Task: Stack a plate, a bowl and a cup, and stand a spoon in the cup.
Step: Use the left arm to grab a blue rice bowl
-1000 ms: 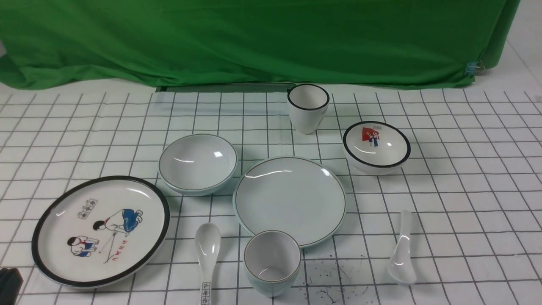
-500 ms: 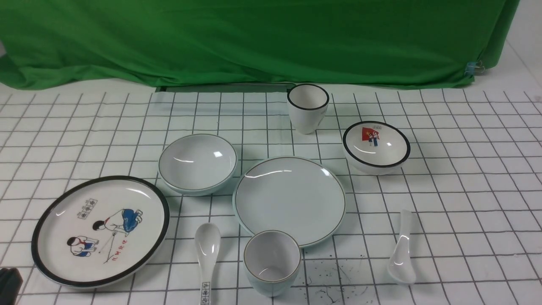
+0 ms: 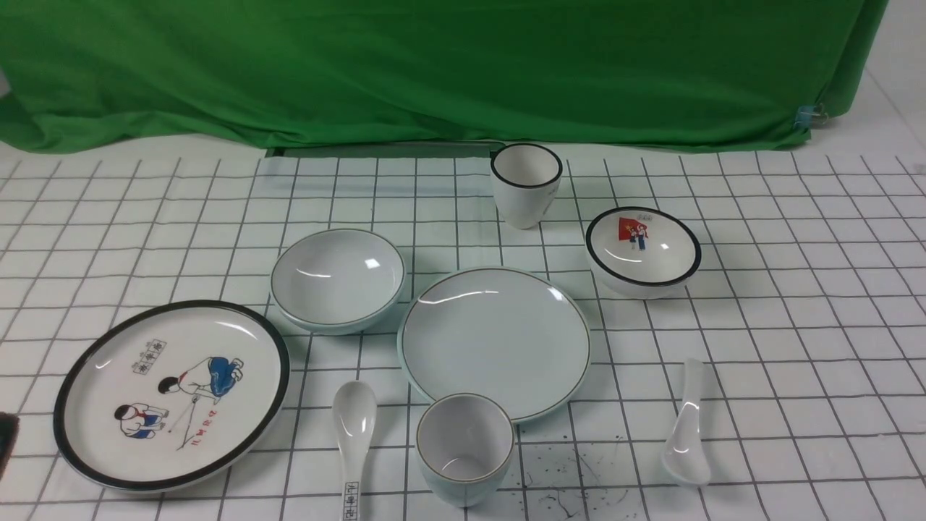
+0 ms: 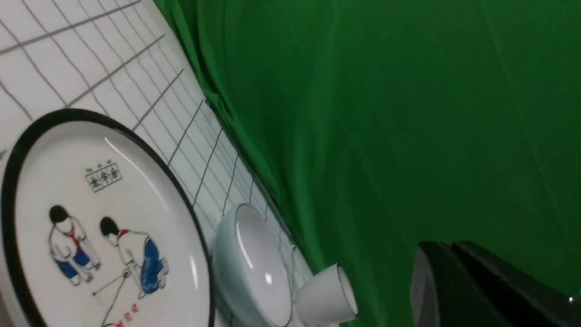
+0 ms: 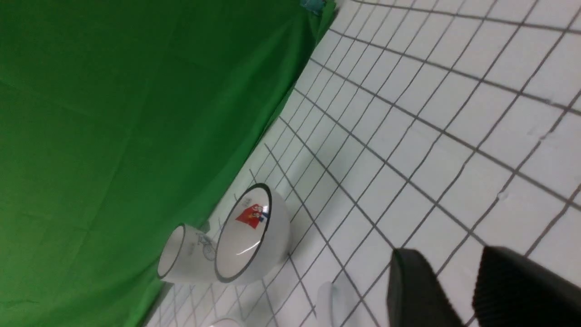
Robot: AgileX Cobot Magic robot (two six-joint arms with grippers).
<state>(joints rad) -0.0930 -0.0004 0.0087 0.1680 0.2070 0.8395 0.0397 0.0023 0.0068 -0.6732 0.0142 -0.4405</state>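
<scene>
1. Left pincer (image 3: 7, 443) is only a dark sliver at the front view's edge, well left of the plate (image 3: 495, 344). The bowl (image 3: 338, 278) sits just left of the plate and a little behind it. The cup (image 3: 465, 447) stands at the plate's near rim. The spoon (image 3: 686, 427) lies apart to the plate's right on the tabletop (image 3: 796, 325).
2. Left wrist view: its fingers (image 4: 476, 286) are pressed together, gripping nothing. The bowl sits beyond a cartoon plate (image 4: 91, 227).
3. Right wrist view: the right pincer (image 5: 447, 254) stands partly open and empty over bare tabletop. A flag bowl (image 5: 254, 236) is ahead.
</scene>
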